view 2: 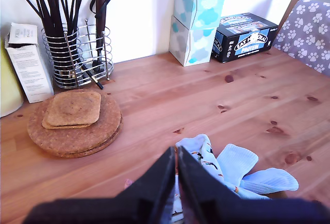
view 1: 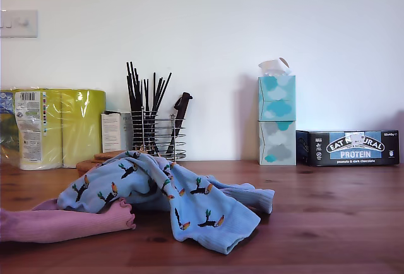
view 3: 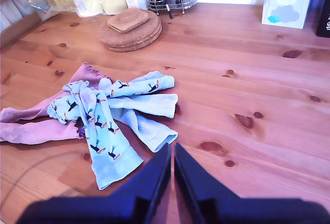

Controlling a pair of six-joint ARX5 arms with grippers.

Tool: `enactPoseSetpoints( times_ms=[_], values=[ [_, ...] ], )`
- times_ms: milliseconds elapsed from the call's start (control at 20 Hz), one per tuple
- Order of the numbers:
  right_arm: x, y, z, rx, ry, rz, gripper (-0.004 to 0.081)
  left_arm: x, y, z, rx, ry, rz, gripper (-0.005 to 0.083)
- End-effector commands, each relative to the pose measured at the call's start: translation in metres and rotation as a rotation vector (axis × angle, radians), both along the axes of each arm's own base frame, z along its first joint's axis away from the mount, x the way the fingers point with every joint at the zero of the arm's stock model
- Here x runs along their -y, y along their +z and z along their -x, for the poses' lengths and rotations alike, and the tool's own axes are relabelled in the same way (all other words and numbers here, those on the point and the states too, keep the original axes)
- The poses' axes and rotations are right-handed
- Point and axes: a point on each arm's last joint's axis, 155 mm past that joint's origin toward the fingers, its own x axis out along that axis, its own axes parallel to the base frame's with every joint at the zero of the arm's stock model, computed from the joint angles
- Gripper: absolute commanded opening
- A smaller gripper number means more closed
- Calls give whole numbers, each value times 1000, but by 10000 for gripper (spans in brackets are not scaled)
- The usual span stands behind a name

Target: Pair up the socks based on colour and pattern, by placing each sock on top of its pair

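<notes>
The socks lie in one heap on the wooden table (view 1: 328, 223). On top, a toucan-print sock (view 1: 189, 204) drapes toward the front. A pink frilly-cuffed sock (view 1: 63, 223) reaches to the exterior view's left, and a plain light blue sock (view 1: 252, 195) pokes out at its right. In the second wrist view two toucan socks (view 3: 105, 141) (view 3: 139, 86), two plain blue ones (view 3: 149, 104) (view 3: 152, 131) and pink socks (view 3: 36, 131) overlap. My second gripper (view 3: 171, 146) hangs shut above bare wood beside the heap. My first gripper (view 2: 176, 152) is shut above a toucan sock (view 2: 203, 157), holding nothing.
Round cork mats (view 2: 75, 121) lie before a wire utensil holder (view 2: 77, 53) at the wall. Two stacked tissue boxes (view 1: 276, 122) and a dark protein bar box (view 1: 350, 148) stand at the exterior view's right, a yellow kitchen roll pack (view 1: 53, 125) at its left. Paw-print fabric (view 2: 309, 28) borders the table.
</notes>
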Motion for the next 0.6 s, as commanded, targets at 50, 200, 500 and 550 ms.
enactPoseSetpoints(
  times_ms=[50, 200, 500, 550],
  values=[
    [-4, 7, 0, 21, 21, -18, -13, 1, -2, 2, 5, -15, -21, -22],
    [-7, 8, -5, -1, 28, -7, -13, 5, -30, 16, -58, -100, -134, -22],
    [-32, 5, -10, -99, 197, 164, -13, 31, -84, 64, -201, -358, -310, -22],
    [-37, 3, -11, -126, 227, 191, -13, 36, -89, 68, -203, -395, -337, -22]
  ],
)
